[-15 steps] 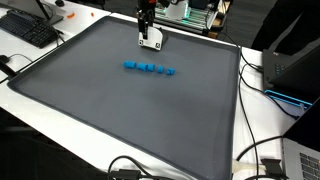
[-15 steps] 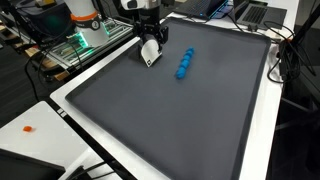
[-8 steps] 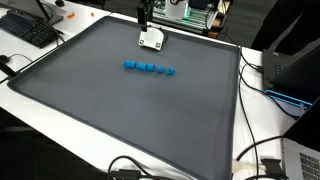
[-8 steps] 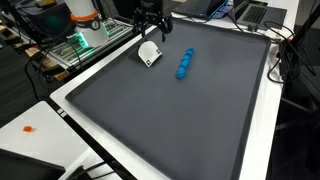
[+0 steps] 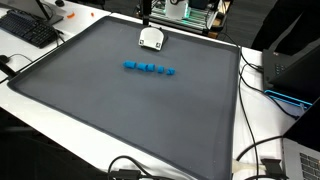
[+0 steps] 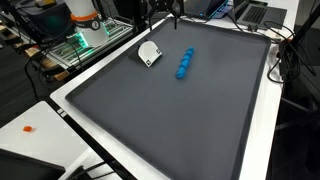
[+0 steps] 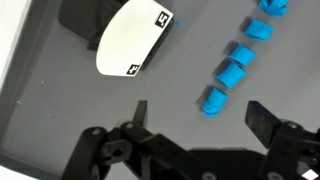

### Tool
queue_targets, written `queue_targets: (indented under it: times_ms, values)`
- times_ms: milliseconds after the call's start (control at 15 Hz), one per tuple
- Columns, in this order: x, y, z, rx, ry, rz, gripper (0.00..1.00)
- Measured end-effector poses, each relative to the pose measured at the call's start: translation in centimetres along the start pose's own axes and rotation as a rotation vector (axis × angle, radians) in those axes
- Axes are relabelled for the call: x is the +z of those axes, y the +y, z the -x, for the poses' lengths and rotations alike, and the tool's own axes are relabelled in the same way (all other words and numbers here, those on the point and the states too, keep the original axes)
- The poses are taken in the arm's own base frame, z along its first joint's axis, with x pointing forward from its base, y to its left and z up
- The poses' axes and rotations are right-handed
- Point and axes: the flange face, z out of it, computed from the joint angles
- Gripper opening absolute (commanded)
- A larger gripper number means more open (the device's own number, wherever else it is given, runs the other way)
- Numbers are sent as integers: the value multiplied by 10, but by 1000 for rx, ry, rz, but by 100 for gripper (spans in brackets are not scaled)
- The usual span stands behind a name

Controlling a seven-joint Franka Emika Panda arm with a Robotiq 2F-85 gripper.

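Observation:
A white, rounded object with small black square marks [image 5: 151, 38] [image 6: 148, 53] [image 7: 133, 42] lies on the dark grey mat [image 5: 120, 110] [image 6: 190, 120] near its far edge. Several small blue blocks [image 5: 148, 69] [image 6: 184, 64] [image 7: 240, 60] lie in a row beside it. My gripper [image 7: 200, 118] hangs open above the mat with nothing between its fingers. The lowest blue block in the wrist view sits just ahead of the gap, and the white object is apart to the left. In both exterior views the gripper [image 5: 145, 10] [image 6: 163, 10] shows only at the top edge.
The mat covers a white table [image 5: 60, 105]. A keyboard [image 5: 30, 28] lies at one corner, and cables [image 5: 255, 160] run along the side. A lit electronics rack [image 6: 85, 40] and a laptop [image 6: 255, 12] stand beyond the mat's edges.
The gripper opened and let go of the white object, then rose up and somewhat sideways. The object now lies free on the mat. The blue blocks have not moved.

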Motion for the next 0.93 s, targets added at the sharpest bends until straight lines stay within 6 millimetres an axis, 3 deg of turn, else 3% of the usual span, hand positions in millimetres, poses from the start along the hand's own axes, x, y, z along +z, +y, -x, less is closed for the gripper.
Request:
queue_targets:
  times_ms: [467, 933]
  values:
    - [-23, -25, 10, -406, 29, -49, 100]
    - [-31, -36, 20, -758, 20, -90, 100]
